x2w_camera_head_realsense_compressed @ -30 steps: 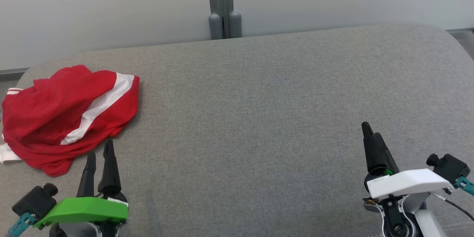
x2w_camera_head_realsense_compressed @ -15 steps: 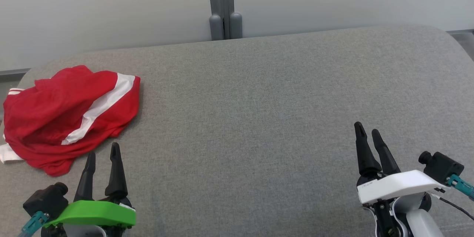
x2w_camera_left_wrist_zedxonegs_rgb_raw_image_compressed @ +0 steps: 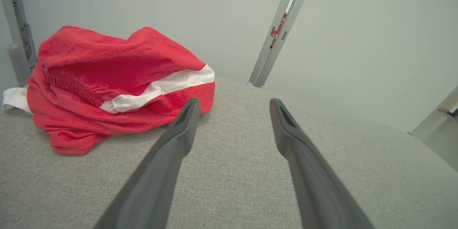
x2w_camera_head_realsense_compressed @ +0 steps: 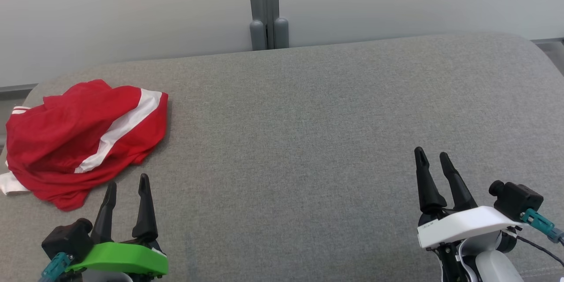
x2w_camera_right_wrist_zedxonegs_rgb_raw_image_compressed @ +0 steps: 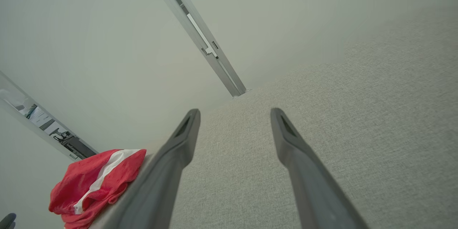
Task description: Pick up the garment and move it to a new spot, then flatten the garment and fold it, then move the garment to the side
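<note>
At step one, pre-grasp. Crumpled red garment (x2w_camera_head_realsense_compressed: 83, 141) at left edge of tabletop (x2w_camera_head_realsense_compressed: 308, 119), just beyond left tool (x2w_camera_head_realsense_compressed: 127, 182). Left tool and right tool (x2w_camera_head_realsense_compressed: 431, 153) both spread, empty. Next, probably: advance left, pinch a raised fold, lift.

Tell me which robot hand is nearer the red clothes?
The green-topped left gripper, just beside the red garment; the white-topped right gripper is far away.
</note>
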